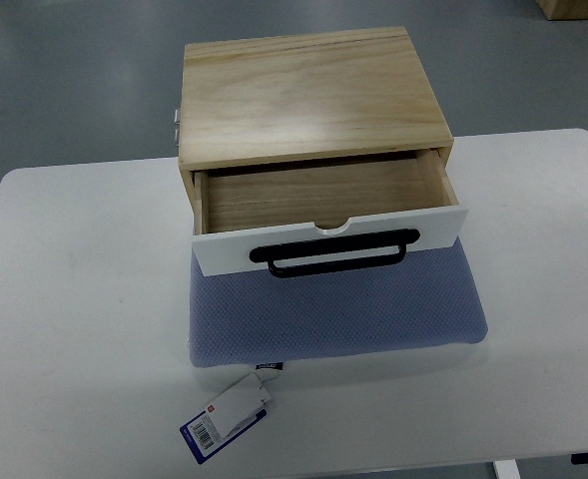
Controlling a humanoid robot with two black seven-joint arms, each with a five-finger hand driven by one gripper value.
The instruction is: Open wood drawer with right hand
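A light wooden box (308, 95) sits toward the far middle of the white tabletop (74, 299). Its single drawer (323, 205) is pulled out toward the near side, showing a bare wood interior. The drawer's front panel is white, with a black bar handle (335, 253) across it.

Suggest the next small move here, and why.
Probably none on the drawer: it already stands pulled out of the wooden box, its inside bare, its black handle free. Neither hand is in view, so I would keep the right arm clear and call it done.
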